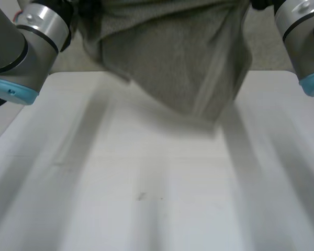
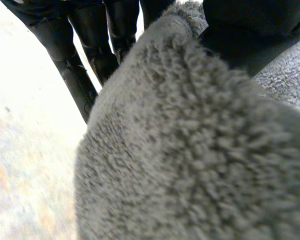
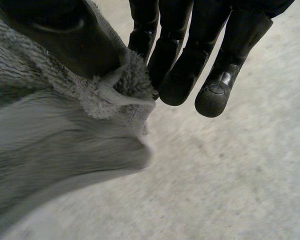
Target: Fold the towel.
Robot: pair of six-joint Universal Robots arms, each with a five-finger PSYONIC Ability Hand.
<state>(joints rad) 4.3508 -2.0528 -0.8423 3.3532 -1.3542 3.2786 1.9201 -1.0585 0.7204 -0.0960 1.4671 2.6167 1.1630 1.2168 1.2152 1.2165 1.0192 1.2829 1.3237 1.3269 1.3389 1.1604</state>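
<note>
Head view: one grey, fluffy terry-cloth towel [image 1: 172,57], hanging between the two arms in a broad drape, its upper part bunched at the far left and its lower edge sloping down to a low point right of centre. The towel hangs over the far part of the flat white table [image 1: 146,183]; whether the low point touches the tabletop cannot be told. Left arm [image 1: 26,47], grey joint with light-blue cap, at the far left; right arm [image 1: 303,36], same make, at the far right; the towel's top edge runs from one to the other. Left wrist view: black left hand [image 2: 95,50] clamped on the towel, with long fingers lying straight along the far side of the cloth and the broad thumb [image 2: 250,35] pressed onto its near side, so that the pile bulges out thickly below the grip. Right wrist view: black right hand [image 3: 190,45] clamped on a corner of the towel; the thumb [image 3: 65,40] bears down on the hemmed edge and pins it against the nearest finger, while the other fingers [image 3: 215,65] curl just beside the cloth without touching it. Below this grip the towel falls away in smooth folds.
</note>
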